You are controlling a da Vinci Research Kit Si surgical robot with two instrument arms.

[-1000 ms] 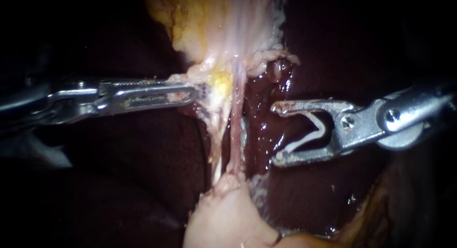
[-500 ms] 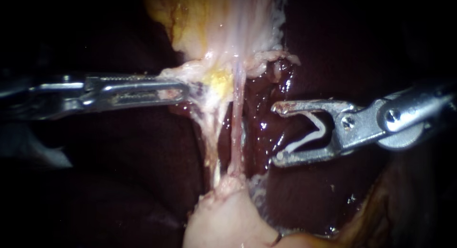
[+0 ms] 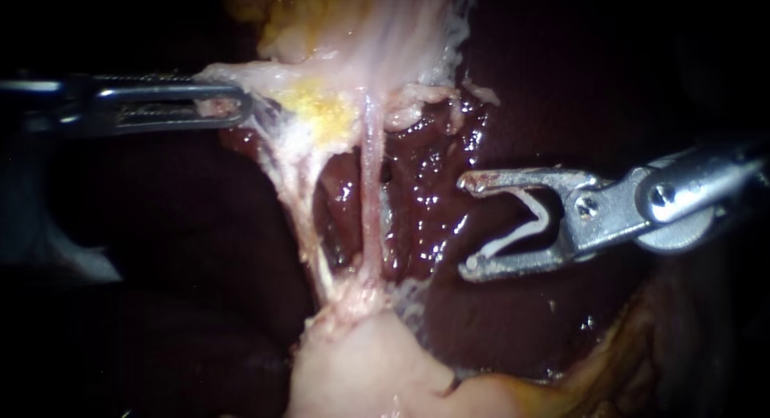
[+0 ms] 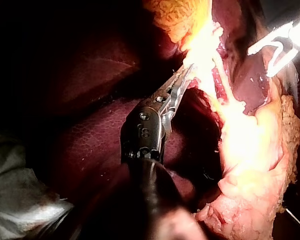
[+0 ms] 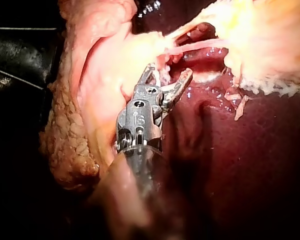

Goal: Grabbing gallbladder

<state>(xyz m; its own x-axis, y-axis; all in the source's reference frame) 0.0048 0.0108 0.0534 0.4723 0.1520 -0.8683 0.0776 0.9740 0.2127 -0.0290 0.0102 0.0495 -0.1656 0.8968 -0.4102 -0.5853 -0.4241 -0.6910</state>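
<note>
The pale yellow gallbladder (image 3: 353,41) hangs at the top of the endoscope view. My left instrument (image 3: 241,105) comes in from the left, its jaws shut on the gallbladder's whitish lower edge and drawing it sideways. A pink tube (image 3: 369,193) and a whitish strand (image 3: 297,201) stretch from there down to pale tissue (image 3: 361,370). My right instrument (image 3: 469,225) stands right of the tube, apart from it, jaws open with a white clip (image 3: 521,229) lying between them. In the wrist views, the left instrument (image 4: 187,72) grips the bright tissue and the right instrument (image 5: 167,75) gapes just short of the strands.
Dark red liver (image 3: 561,81) surrounds the site, with a wet raw bed (image 3: 425,185) between the tube and the right instrument. Yellowish fatty tissue (image 3: 609,370) lies at the lower right. My right instrument (image 4: 275,50) shows beyond the gallbladder in the left wrist view.
My left instrument has drawn back to the left and slightly up with the gallbladder's edge, spreading the strand away from the tube and baring more raw bed. The right instrument has stayed put.
</note>
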